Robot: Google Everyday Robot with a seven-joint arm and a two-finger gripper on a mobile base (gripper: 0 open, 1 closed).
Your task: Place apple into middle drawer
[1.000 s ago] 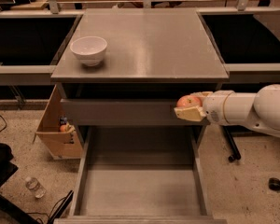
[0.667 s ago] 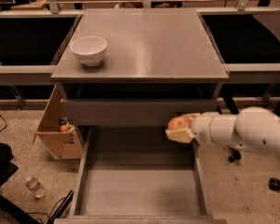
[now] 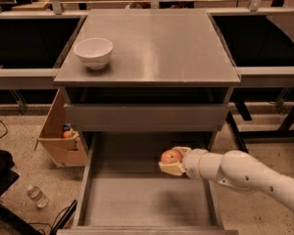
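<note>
The apple is small, round and red-orange with a paler patch. It sits between the yellowish fingers of my gripper, which is shut on it. The gripper holds it well above the floor of the middle drawer, toward the drawer's back right. The drawer is pulled wide open, grey, with low side walls and a bare floor. My white arm reaches in from the right over the drawer's right wall.
A white bowl stands on the cabinet top at the left. The closed drawer front sits above the open one. A cardboard box stands left of the cabinet and a plastic bottle lies on the floor.
My gripper has carried the apple down and to the left, from beside the closed upper drawer front to over the open middle drawer, still well above its floor.
</note>
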